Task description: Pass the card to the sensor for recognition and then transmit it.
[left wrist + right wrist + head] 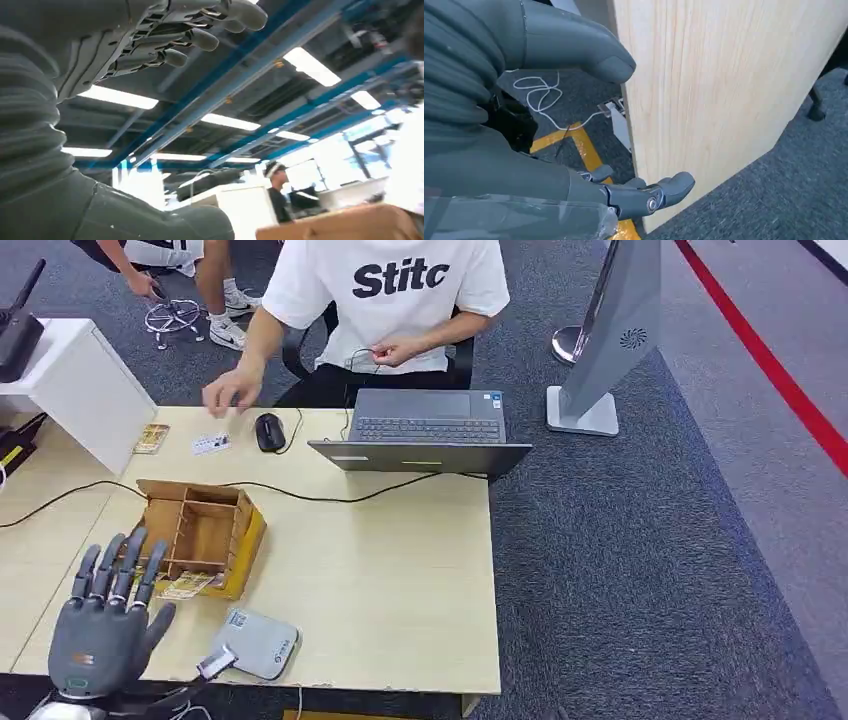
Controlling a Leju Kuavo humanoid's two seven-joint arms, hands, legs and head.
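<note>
Pale wood tabletop [400,570] lies before me. My left hand [105,625] is raised at 7 o'clock, fingers spread, holding nothing. My right hand [574,130] hangs below the edge, empty. Card [210,443] lies at 11 o'clock, sensor [255,642] near the front edge.

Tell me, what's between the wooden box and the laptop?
In the head view, a black cable crosses the bare table between the wooden box and the laptop.

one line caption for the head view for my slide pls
Robot's open left hand raised beside the wooden box and grey sensor as a seated person reaches for the card.
</note>
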